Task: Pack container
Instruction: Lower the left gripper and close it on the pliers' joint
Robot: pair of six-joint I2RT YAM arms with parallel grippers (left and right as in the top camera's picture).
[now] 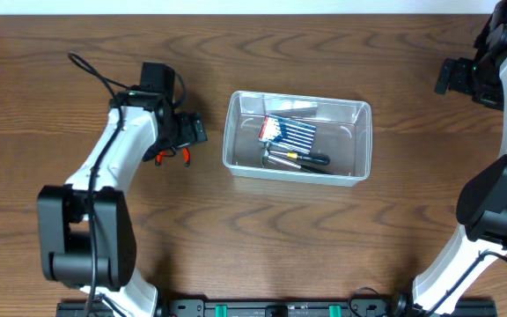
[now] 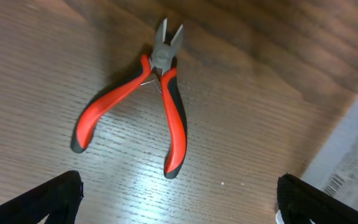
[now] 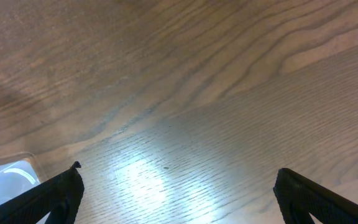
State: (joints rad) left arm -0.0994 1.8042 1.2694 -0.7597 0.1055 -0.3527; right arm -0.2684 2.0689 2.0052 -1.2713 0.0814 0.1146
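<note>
The container (image 1: 294, 173) sits mid-table, open side up, its long axis running left to right in the overhead view. It holds a striped packet (image 1: 290, 132) and a black-handled tool (image 1: 304, 159). Left of it lie red pliers (image 2: 176, 115), nose pointing toward the top of the left wrist view, handles splayed. The left gripper (image 2: 179, 186) is spread wide above them. The right gripper (image 3: 176, 180) is spread wide over bare table (image 3: 197, 74).

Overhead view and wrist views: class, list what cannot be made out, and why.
Pliers: overhead, mostly covered by the left gripper.
Tools in the container: overhead, too small to identify.
Container: cut off at the edge in both wrist views.
</note>
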